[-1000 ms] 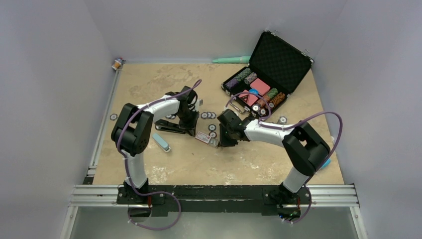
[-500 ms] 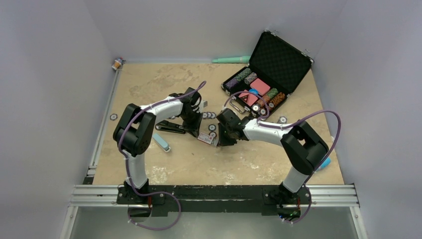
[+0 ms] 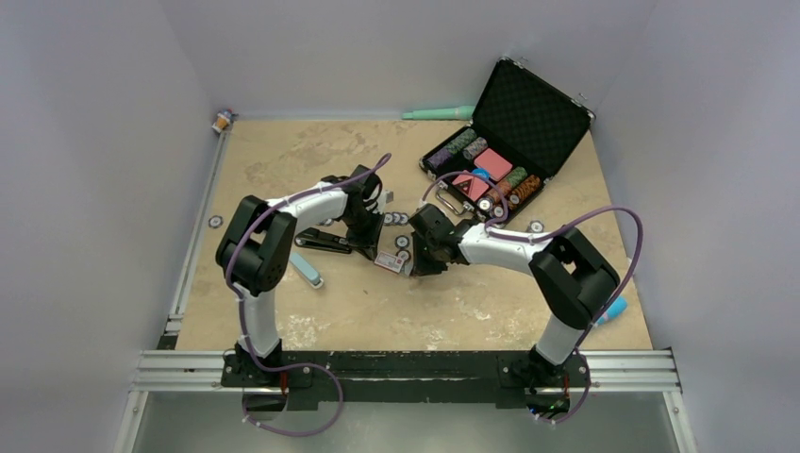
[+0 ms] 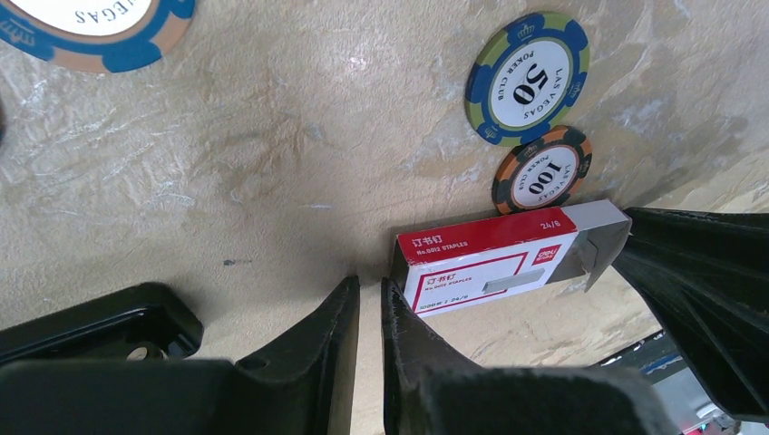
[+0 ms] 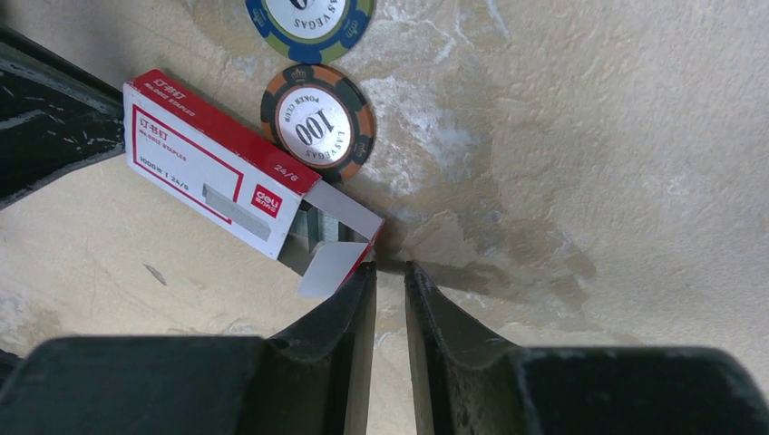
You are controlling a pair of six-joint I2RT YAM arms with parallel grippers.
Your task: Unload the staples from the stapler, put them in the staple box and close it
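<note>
The black stapler (image 3: 324, 241) lies flat on the table just left of my left gripper (image 3: 366, 243); one black end of it (image 4: 95, 322) shows in the left wrist view. The staples are in view. Between the two grippers lies a red-and-white box (image 3: 385, 261) (image 4: 494, 261) (image 5: 213, 168), with grey metal strips showing in its open end. My left gripper (image 4: 370, 286) is nearly shut and empty, its tips at the box's closed end. My right gripper (image 5: 390, 268) (image 3: 419, 257) is nearly shut and empty too, one fingertip (image 5: 363, 276) against the box's open flap.
Poker chips (image 4: 528, 77) (image 5: 317, 120) lie just beyond the box, more (image 3: 394, 219) sit mid-table. An open black case (image 3: 505, 142) of chips stands back right. A pale blue block (image 3: 306, 269) lies near the left arm, a teal object (image 3: 439, 113) along the back wall.
The left gripper has shifted slightly right toward the box. The right gripper has stayed at the box's open end. Both stay nearly shut.
</note>
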